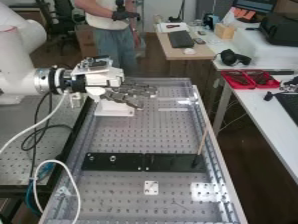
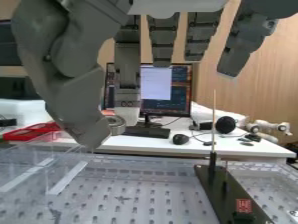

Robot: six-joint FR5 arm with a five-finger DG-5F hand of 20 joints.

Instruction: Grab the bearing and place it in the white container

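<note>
The wrist view settles the grip: the hand (image 1: 106, 79) pinches the bearing (image 2: 119, 125) between its thick thumb and a finger, the small metal ring held on edge, with its round opening visible. Its other fingers extend nearly straight beside it, smooth dark-grey segments with squared ends.

The high view gives the hand's place, in the upper left of the frame, with its fingers reaching across toward the centre. Just beneath them sits a white boxy piece (image 1: 114, 109) on a flat base; whether it is hollow, I cannot tell. Around it spreads the perforated bench top (image 1: 126, 135), grey with regular rows of holes.

Across the lower middle of that frame lies a glossy black plate (image 1: 176, 162), long and rectangular, with round fittings at its left part and a slender wooden rod (image 1: 202, 140) rising at its right end. Below it is a small white square (image 1: 151, 188) with holes.

The wrist view adds a flat-screen monitor (image 2: 183, 103) on a smooth white desk (image 2: 149, 145), behind the bearing, and shiny clear plastic walls near the bench.
</note>
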